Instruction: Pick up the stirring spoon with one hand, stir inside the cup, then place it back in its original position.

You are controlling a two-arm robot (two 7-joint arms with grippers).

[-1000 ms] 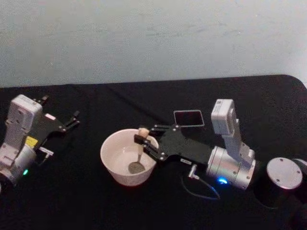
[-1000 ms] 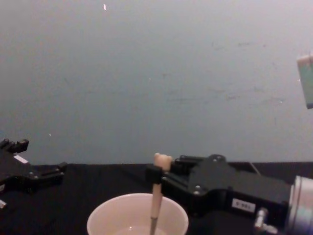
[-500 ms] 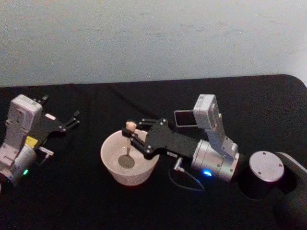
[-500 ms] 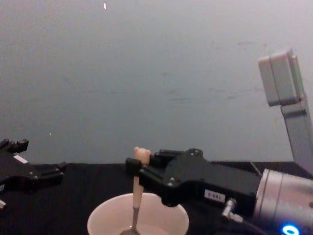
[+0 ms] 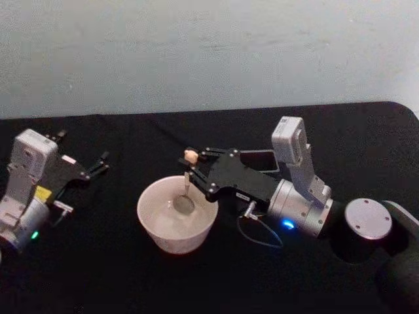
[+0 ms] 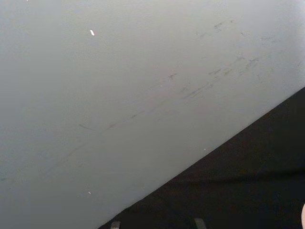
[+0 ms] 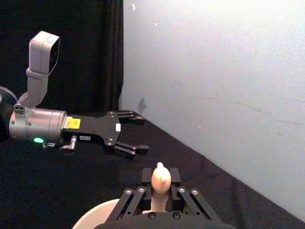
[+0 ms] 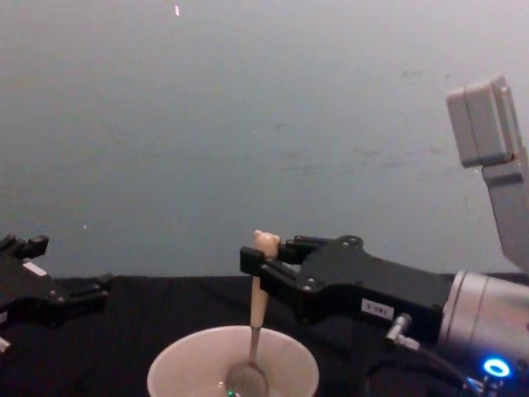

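Note:
The cream-white cup [image 5: 175,222] sits on the black table, left of centre; its rim [image 8: 232,364] fills the low middle of the chest view. The stirring spoon [image 5: 188,171] stands nearly upright in it, bear-head knob up [image 8: 264,242], its bowl [image 8: 248,380] down inside the cup near the far side. My right gripper [image 5: 191,165] reaches in from the right and is shut on the spoon's beige handle just under the knob [image 7: 160,179]. My left gripper [image 5: 98,163] rests open at the far left, well away from the cup [image 7: 127,133].
A dark grey square holder [image 5: 258,159] stands behind the right arm, partly hidden by it. The pale wall runs along the table's far edge. Black table lies bare between the cup and the left arm and in front of the cup.
The spoon, held by the right gripper, swung from the cup's right side to its left, then toward its far right side. The left arm stayed still.

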